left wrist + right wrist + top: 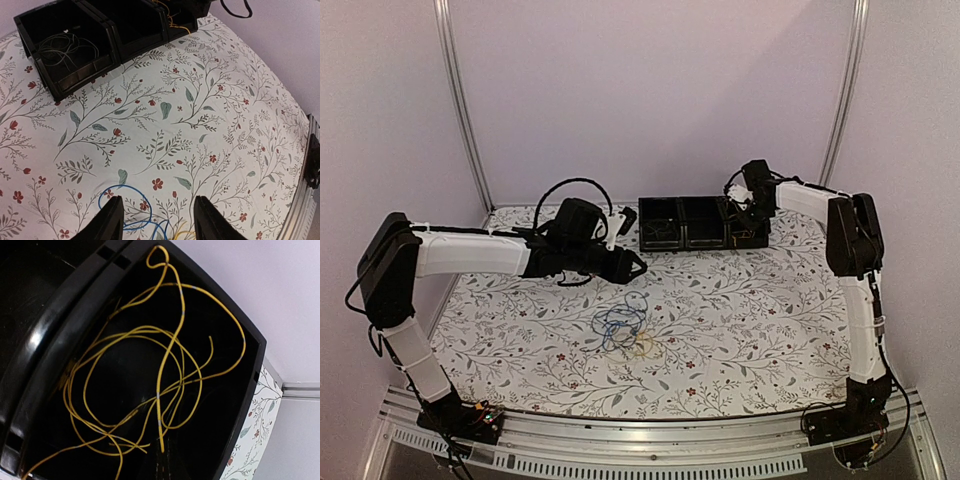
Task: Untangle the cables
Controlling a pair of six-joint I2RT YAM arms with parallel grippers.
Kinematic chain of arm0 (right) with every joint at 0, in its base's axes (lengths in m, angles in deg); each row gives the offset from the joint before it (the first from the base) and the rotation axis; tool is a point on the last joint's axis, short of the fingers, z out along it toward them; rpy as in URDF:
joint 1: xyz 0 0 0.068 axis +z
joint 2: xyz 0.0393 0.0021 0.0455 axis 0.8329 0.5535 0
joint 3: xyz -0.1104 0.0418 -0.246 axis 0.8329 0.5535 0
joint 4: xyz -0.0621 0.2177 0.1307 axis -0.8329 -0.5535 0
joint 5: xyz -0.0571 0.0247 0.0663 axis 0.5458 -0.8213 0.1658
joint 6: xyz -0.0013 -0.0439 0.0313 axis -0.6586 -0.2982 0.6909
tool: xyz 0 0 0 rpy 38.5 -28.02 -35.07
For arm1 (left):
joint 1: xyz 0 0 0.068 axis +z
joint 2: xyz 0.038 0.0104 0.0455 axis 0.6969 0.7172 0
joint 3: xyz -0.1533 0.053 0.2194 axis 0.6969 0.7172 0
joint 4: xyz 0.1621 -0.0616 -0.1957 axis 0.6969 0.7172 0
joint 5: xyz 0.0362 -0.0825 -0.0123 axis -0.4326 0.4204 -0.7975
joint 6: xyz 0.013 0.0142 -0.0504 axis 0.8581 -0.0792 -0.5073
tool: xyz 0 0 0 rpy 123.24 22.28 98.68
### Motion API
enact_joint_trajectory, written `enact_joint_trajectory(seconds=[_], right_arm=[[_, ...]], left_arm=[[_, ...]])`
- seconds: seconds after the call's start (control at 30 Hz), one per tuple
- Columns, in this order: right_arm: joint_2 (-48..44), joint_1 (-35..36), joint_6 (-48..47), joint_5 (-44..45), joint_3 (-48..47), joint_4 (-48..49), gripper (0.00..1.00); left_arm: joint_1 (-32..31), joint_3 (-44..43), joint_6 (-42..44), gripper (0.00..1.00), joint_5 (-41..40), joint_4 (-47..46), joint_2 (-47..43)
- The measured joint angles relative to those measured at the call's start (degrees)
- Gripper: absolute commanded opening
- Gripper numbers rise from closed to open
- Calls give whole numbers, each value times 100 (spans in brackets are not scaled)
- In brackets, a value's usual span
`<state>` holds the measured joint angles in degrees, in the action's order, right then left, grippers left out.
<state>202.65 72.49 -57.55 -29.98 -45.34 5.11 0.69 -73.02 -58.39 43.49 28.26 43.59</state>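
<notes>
Tablecloth floral; walls lilac; cables tangled mid-cloth.

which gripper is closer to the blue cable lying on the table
Left. The left gripper hangs close by the blue cable, which shows between its open jaws in the wrist view. The right gripper is far off, over the black bins at the back.

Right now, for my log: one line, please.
left pincer open near thin blue cable | right pincer shut on thin yellow cable in black plastic bin
</notes>
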Motion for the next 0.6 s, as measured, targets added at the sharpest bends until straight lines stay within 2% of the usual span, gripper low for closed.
enact_joint_trajectory(seconds=[0.27,0.43,0.6], right_arm=[[498,42,118,-223,-380,-61,8],[297,39,258,-363,-68,-155,26],[-538,39,404,-597,599,-358,40]], left_arm=[[0,0,0,49,39,0,0],[0,0,0,49,44,0,0],[0,0,0,49,39,0,0]])
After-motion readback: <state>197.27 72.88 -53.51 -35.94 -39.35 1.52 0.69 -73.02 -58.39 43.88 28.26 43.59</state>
